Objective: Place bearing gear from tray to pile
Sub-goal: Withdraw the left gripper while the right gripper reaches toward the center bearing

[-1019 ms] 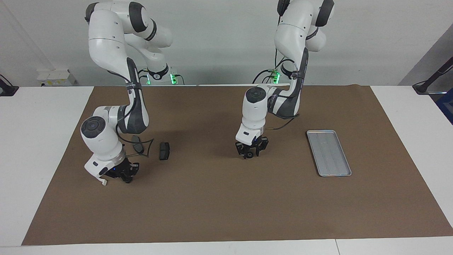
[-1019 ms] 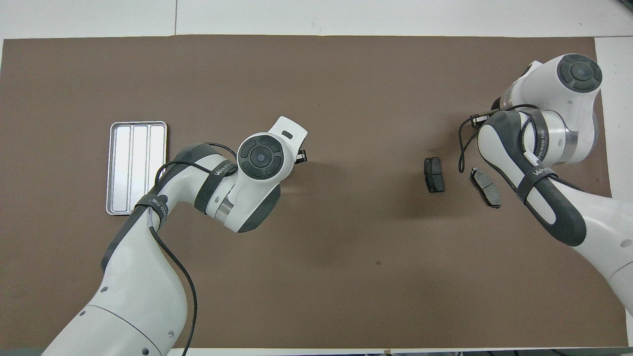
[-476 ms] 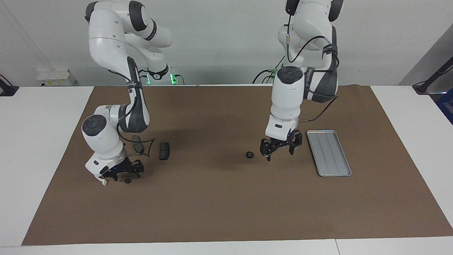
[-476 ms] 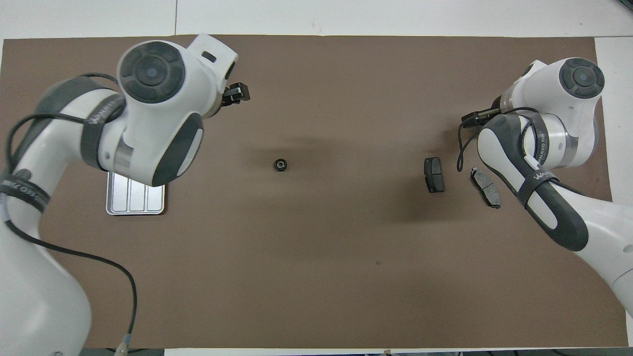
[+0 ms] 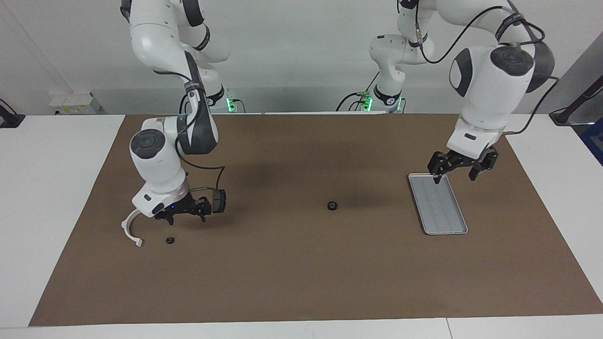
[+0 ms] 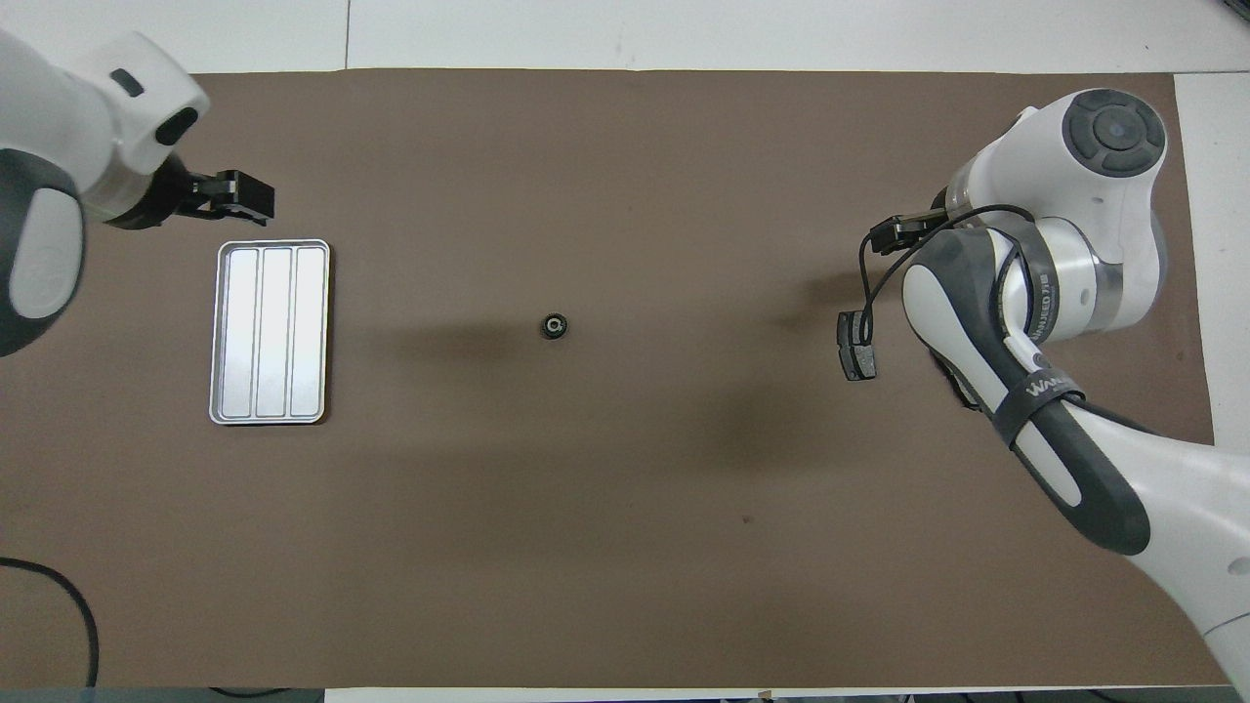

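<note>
bearing gear [image 5: 333,205]: small, stiff, likely smooth; on bench between both end effectors; pinch its rim.
left end effector [image 5: 461,167]: wide, empty, over tray [image 5: 438,203].
right end effector [image 5: 186,213]: wide, empty, above pile [image 5: 218,200].

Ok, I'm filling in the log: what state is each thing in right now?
Tray: empty, flat on the mat.
Middle gear: loose on the mat, mid-table.
Second gear: on the mat beside the bracket.
Bracket: lying on the mat.
Pad: lying flat.
Left gripper: open, empty, over the tray.
Right gripper: open, empty, over the pile.
</note>
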### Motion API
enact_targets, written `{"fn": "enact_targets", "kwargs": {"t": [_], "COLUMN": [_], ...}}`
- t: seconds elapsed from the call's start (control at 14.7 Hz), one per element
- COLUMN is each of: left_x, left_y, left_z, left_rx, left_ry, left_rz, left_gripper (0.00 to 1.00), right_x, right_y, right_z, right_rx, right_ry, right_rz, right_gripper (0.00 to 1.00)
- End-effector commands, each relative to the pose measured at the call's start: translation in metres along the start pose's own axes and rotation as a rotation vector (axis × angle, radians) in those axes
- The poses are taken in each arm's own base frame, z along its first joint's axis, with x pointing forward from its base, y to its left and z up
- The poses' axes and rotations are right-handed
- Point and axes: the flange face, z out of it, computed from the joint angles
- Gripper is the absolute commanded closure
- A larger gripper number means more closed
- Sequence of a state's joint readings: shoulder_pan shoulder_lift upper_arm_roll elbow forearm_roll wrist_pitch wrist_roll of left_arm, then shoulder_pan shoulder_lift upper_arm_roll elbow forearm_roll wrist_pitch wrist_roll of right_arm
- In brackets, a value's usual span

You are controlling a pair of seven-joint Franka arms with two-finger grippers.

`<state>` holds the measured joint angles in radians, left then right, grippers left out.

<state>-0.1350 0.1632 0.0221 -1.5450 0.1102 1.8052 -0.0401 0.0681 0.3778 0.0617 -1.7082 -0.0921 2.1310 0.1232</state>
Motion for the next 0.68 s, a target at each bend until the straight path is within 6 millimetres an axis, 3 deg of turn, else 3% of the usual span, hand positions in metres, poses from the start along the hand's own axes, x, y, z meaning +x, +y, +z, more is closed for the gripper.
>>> {"fn": "enact_targets", "kwargs": {"t": [0.0, 0.2, 0.34, 0.61], "left_x": [-0.036, -0.070, -0.095, -0.088], "left_y": [-0.033, -0.036, -0.035, -0.034], "left_z": [-0.008, 0.006, 0.007, 0.000], "left_rx": [-0.012, -0.016, -0.018, -0.023], "left_ry": [-0.026, -0.072, -0.081, -0.043], "left_rz": [0.051, 0.054, 0.056, 0.052], "left_gripper": [0.00, 0.00, 0.00, 0.00], "right_x": [-0.010, -0.024, -0.036, -0.056], "right_y": [-0.062, -0.151, -0.194, -0.257], "right_z": [-0.035, -0.060, -0.067, -0.085], "right_rx": [0.011, 0.018, 0.036, 0.113], "right_ry": [-0.015, -0.004, 0.013, -0.005], "right_rz": [0.099, 0.221, 0.304, 0.427], "right_gripper": [0.00, 0.00, 0.00, 0.00]}}
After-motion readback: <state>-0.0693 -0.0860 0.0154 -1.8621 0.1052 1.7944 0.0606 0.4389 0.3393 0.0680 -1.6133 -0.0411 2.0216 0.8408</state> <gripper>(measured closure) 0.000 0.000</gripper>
